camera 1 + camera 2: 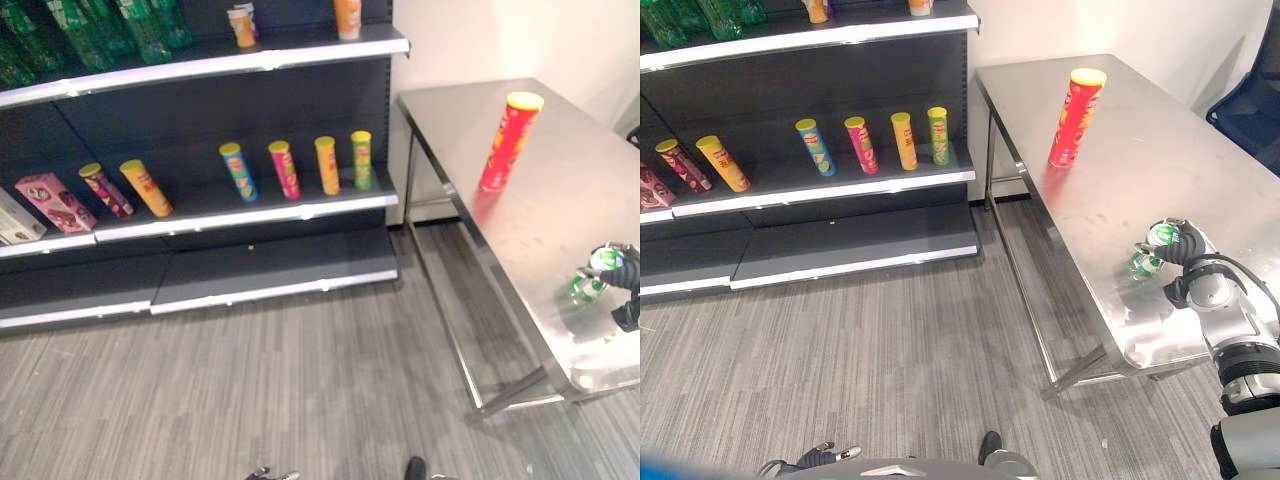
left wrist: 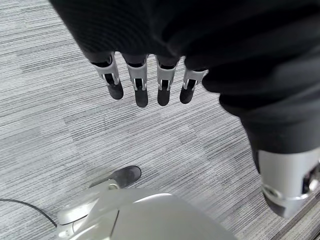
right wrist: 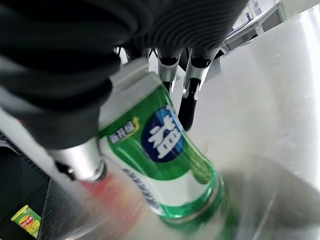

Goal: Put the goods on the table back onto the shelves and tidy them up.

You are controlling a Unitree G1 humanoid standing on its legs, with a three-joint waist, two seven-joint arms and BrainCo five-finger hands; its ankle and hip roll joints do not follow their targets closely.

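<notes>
1 green gum bottle with a white and blue label (image 3: 165,165) is on the near part of the shiny steel table (image 1: 1140,150), and the right hand (image 1: 1185,262) grips it: the thumb is on one side of the bottle and the dark-tipped fingers (image 3: 187,102) curl past the other side. I cannot tell whether the bottle rests on the metal or is a little above it. Farther back on the same table stands 1 tall red tube of chips with a yellow lid (image 1: 1075,117), upright and well apart from the bottle.

To the left of the table is the dark shelf unit with white edges (image 1: 240,215). On its middle shelf 4 upright chip tubes (image 1: 295,168) stand in a row, blue, pink, orange and green, and 2 more tubes (image 1: 125,188) lean near a pink box (image 1: 55,202). Green bottles (image 1: 100,30) stand on the left part of the top shelf.

The left hand (image 2: 145,80) hangs over the grey striped floor (image 1: 250,390), its fingers straight, side by side, holding nothing.
</notes>
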